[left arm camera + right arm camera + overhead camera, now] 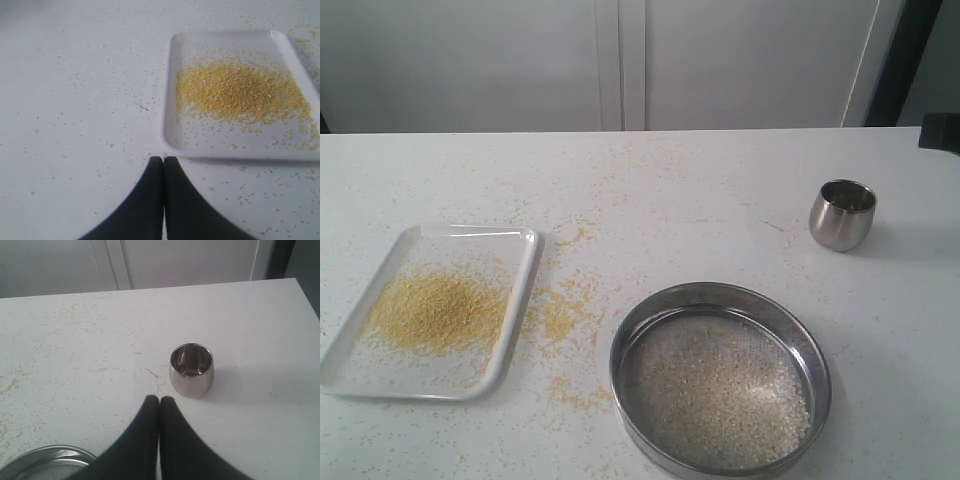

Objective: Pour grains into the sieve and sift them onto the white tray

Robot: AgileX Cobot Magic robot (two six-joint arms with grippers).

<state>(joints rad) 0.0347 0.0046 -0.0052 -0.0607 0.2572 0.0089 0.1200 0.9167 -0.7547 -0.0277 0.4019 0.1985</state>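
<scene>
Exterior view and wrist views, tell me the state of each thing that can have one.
white tray: flat on table, holding fine yellow granules.
sieve: upright on table, pale beige grains inside.
steel cup: upright, looks empty.
left gripper: shut, holding nothing.
right gripper: shut, holding nothing.
table: strewn with yellow specks.

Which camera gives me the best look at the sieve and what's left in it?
The exterior view: it shows the whole sieve from above, with pale grains spread over its mesh. The right wrist view catches only a sliver of the sieve at the frame edge; the left wrist view misses it entirely.
</scene>
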